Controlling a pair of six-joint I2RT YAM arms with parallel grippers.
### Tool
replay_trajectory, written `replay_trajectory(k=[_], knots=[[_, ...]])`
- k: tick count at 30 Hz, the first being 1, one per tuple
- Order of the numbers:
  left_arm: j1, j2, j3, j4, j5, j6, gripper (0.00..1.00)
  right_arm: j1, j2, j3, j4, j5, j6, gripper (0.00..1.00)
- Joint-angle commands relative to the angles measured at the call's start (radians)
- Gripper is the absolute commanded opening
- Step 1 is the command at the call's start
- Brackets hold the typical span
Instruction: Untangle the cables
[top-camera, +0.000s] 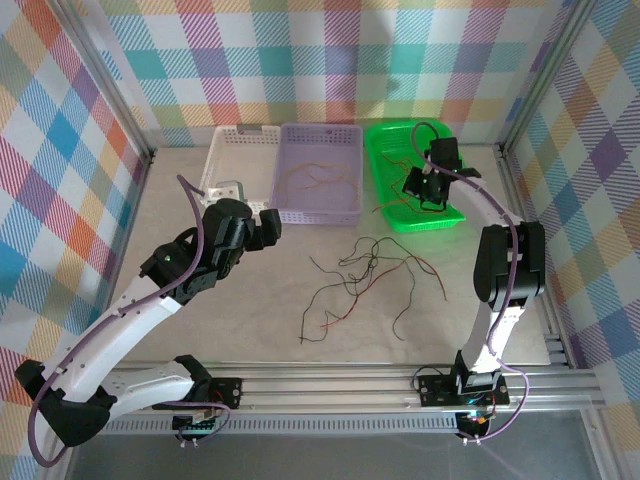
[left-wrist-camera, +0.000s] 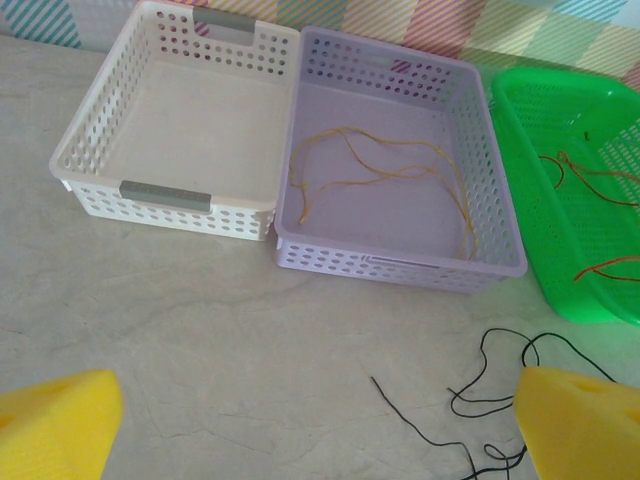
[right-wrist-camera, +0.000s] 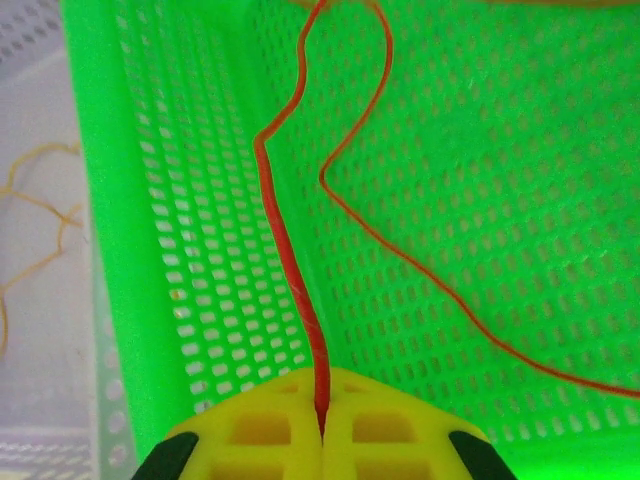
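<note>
On the table (top-camera: 200, 330), far side, stand a white basket (left-wrist-camera: 160, 200), a purple basket (left-wrist-camera: 400, 265) and a green basket (right-wrist-camera: 110, 200). The tangle (top-camera: 360, 275) lies loose in front of them, near centre.

My right gripper (right-wrist-camera: 322, 425) is inside the green basket, pressed together on a red cable (right-wrist-camera: 290, 260) that runs along the left wall, with a second red strand (right-wrist-camera: 440, 290) just beside it. My left gripper (top-camera: 265, 228) is spread and holds nothing.

Recommendation: I should carry the pinched cable slowly and low toward the basket's middle, dragging no neighbour strand and spilling nothing over the wall.
</note>
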Motion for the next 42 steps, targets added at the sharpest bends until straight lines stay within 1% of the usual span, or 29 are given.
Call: replay_trajectory(k=[1, 5, 9, 13, 19, 23, 24, 27, 29, 31, 33, 35, 39, 42], knots=[[0.009, -0.020, -0.014, 0.009, -0.014, 0.014, 1.00, -0.040, 0.034, 0.078, -0.071, 0.046, -0.029, 0.00], [0.009, -0.018, -0.014, 0.010, -0.011, 0.017, 1.00, -0.059, 0.110, 0.188, -0.132, 0.073, -0.062, 0.00], [0.009, -0.011, -0.014, 0.013, -0.004, 0.016, 1.00, -0.059, 0.224, 0.312, -0.216, 0.114, -0.104, 0.00], [0.010, -0.009, -0.015, 0.012, 0.006, 0.014, 1.00, -0.059, 0.321, 0.408, -0.275, 0.189, -0.142, 0.00], [0.009, -0.006, -0.015, 0.015, 0.015, 0.014, 1.00, -0.051, 0.412, 0.528, -0.369, 0.246, -0.180, 0.00], [0.009, -0.003, -0.012, 0.012, 0.021, 0.015, 1.00, -0.046, 0.363, 0.492, -0.355, 0.225, -0.157, 0.00], [0.010, -0.002, -0.013, 0.012, 0.022, 0.017, 1.00, -0.045, 0.342, 0.481, -0.352, 0.218, -0.147, 0.02], [0.009, -0.001, -0.012, 0.010, 0.027, 0.015, 1.00, -0.046, 0.287, 0.457, -0.342, 0.188, -0.127, 0.17], [0.010, 0.000, -0.012, 0.009, 0.030, 0.014, 1.00, -0.044, 0.253, 0.443, -0.340, 0.179, -0.120, 0.28], [0.009, 0.001, -0.011, 0.006, 0.035, 0.014, 1.00, -0.042, 0.213, 0.426, -0.338, 0.173, -0.116, 0.37], [0.009, 0.001, -0.009, 0.003, 0.037, 0.014, 1.00, -0.040, 0.178, 0.415, -0.340, 0.172, -0.116, 0.43], [0.009, 0.002, -0.009, 0.001, 0.039, 0.015, 1.00, -0.038, 0.138, 0.396, -0.338, 0.175, -0.113, 0.46], [0.009, 0.001, -0.008, -0.003, 0.043, 0.015, 1.00, -0.032, 0.047, 0.337, -0.321, 0.163, -0.095, 0.48], [0.008, 0.002, -0.008, -0.006, 0.053, 0.011, 1.00, -0.008, -0.067, 0.213, -0.273, 0.108, -0.073, 0.49]])
